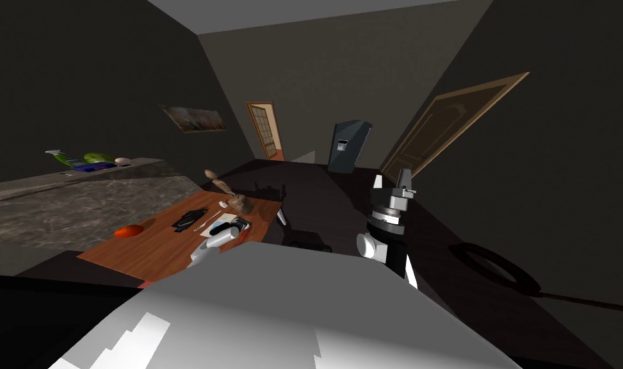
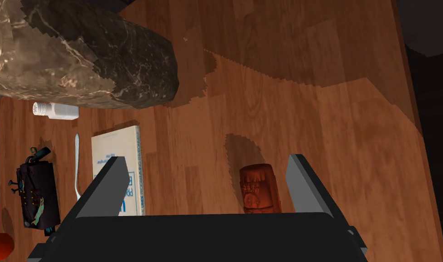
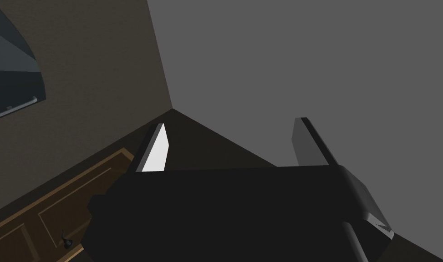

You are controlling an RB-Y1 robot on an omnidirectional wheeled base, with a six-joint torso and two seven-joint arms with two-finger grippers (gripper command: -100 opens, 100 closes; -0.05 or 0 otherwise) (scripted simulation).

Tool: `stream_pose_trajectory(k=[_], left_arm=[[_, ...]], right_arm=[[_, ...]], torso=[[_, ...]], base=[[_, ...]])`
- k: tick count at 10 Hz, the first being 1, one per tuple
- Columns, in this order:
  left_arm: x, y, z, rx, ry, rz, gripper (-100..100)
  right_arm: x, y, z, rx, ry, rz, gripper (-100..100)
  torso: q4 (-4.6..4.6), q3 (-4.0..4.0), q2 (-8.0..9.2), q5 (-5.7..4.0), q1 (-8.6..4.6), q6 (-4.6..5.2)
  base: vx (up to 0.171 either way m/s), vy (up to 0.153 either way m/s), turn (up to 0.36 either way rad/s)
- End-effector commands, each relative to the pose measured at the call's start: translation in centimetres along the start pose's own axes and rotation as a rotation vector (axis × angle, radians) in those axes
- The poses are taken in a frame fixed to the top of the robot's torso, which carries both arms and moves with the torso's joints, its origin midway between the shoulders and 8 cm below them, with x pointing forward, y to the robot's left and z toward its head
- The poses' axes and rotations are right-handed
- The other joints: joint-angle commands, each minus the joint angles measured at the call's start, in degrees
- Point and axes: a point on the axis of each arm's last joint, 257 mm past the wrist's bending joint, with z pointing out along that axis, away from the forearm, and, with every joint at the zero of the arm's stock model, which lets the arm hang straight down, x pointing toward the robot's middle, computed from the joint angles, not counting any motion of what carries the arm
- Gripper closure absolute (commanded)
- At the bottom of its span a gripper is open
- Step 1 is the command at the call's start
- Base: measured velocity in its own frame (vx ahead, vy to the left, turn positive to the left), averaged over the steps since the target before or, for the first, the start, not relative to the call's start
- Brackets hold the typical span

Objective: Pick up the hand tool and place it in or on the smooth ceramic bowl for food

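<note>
One wooden table [image 1: 162, 250]: broadest thing here, bearing most small items. One grey marbled counter [image 1: 79, 205] running along the table's left side. One large brown, marble-patterned lump [image 2: 88, 59] standing at the table's far end.

Two grippers. Left gripper [image 2: 207, 158] hanging over the table's near end, fingers spread wide, nothing pinched between them. Right gripper [image 3: 231, 123] raised well off the table to its right, blades likewise parted and bare.

One white box [image 2: 111, 143] with blue print, lying flat on the table. One hand tool [image 2: 36, 195], black with teal bits, flat on the table about mid-length, apart from the left gripper and untouched. One orange-red bowl [image 1: 129, 230] on the table near its counter-side edge, apart from the hand tool.

One reddish-brown translucent bottle [image 2: 259, 188] lying on the table, seen between the left gripper's spread fingers and nearer one of them; contact impossible to tell. One thin white utensil [image 2: 77, 163] on the table between hand tool and box. One small white shaker [image 2: 55, 110] lying on its side on the table, just beside the lump.
</note>
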Motion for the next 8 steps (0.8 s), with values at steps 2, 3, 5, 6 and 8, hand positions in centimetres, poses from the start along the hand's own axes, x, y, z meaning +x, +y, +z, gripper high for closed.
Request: stream_pose_trajectory(k=[2, 3, 5, 6, 8], left_arm=[[-2.2, 0.9, 0.4, -0.042, -0.054, -0.044, -100], [-3.7, 1.7, 0.5, -0.076, -0.092, -0.079, -100], [-5.1, 2.7, 0.5, -0.111, -0.129, -0.112, -100], [-5.2, 2.8, 0.5, -0.111, -0.131, -0.113, -100], [-8.3, 5.7, 0.1, -0.187, -0.21, -0.174, -100]], right_arm=[[0.0, 0.0, 0.0, 0.0, 0.0, 0.0, 0], [0.0, 0.0, 0.0, 0.0, 0.0, 0.0, 0], [0.0, 0.0, 0.0, 0.0, 0.0, 0.0, 0], [0.0, 0.0, 0.0, 0.0, 0.0, 0.0, 0], [0.0, 0.0, 0.0, 0.0, 0.0, 0.0, 0]], torso=[[0.01, 0.01, 0.0, 0.0, 0.0, 0.02], [0.01, 0.02, 0.03, 0.0, -0.01, 0.01], [0.02, 0.03, 0.06, 0.01, 0.04, 0.0], [0.01, 0.03, 0.05, 0.01, 0.05, 0.01], [0.02, 0.03, 0.05, 0.02, 0.13, 0.01]], base=[[0.034, 0.026, -0.057], [0.029, 0.045, -0.07], [0.027, 0.041, -0.064], [0.025, 0.044, -0.029], [0.038, 0.084, -0.061]])
